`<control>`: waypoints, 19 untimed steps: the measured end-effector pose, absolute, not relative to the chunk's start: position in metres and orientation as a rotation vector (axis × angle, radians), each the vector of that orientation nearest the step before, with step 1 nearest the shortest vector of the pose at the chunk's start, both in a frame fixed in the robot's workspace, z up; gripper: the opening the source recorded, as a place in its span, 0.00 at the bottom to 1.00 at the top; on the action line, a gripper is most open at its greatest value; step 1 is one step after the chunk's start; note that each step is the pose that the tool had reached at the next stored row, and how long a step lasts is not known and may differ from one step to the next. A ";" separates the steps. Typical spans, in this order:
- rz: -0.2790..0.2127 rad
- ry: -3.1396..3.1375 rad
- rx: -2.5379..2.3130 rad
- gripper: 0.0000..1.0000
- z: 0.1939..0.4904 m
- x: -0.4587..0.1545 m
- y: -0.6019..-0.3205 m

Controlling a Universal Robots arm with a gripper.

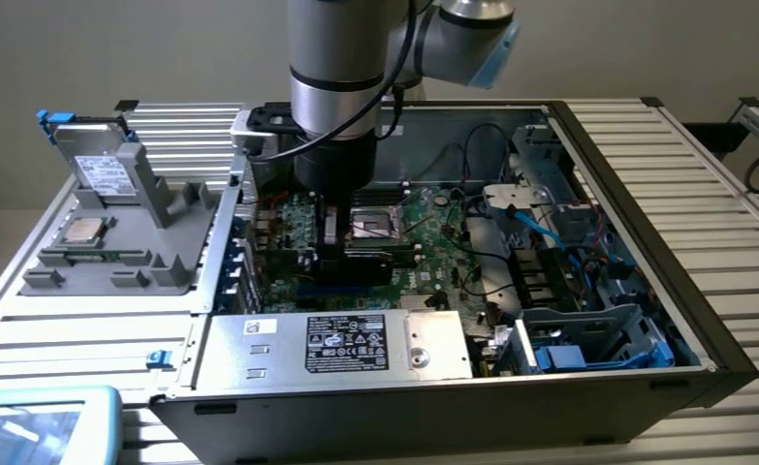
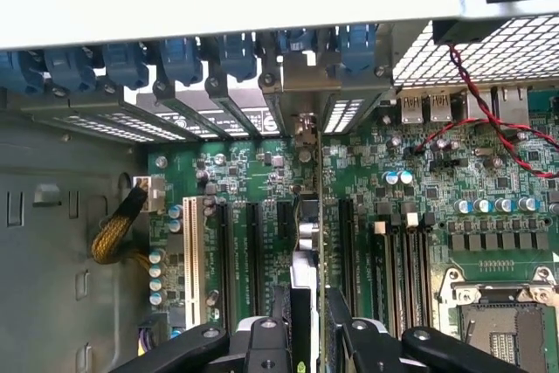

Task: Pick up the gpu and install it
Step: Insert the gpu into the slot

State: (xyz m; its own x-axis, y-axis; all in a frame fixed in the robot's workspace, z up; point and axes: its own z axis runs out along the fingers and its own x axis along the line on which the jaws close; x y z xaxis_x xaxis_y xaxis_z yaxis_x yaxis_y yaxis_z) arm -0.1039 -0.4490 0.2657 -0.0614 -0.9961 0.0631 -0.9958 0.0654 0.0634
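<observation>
The gpu stands edge-on between my fingertips, its green board and silver parts running toward the case's rear slot openings. My gripper is shut on the gpu, directly over the long black expansion slots of the motherboard. In the exterior view the gripper is low inside the open computer case, left of the processor socket, with the dark gpu beneath it. Whether the card's edge sits in a slot is hidden.
A silver power supply fills the case's near side, and blue drive bays with cables lie at the exterior view's right. Outside the case, a grey fixture holds a square processor chip. Blue slot latches line the rear wall.
</observation>
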 end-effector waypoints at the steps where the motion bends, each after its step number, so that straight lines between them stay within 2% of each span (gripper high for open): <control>1: -0.004 -2.225 2.088 0.27 0.266 -0.104 -0.449; 19: -0.012 -2.220 2.084 0.27 0.261 -0.107 -0.448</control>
State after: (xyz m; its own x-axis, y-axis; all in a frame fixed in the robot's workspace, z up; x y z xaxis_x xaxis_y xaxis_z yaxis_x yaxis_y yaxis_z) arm -0.1071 -0.4481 0.2607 -0.0609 -0.9960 0.0648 -0.9953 0.0655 0.0720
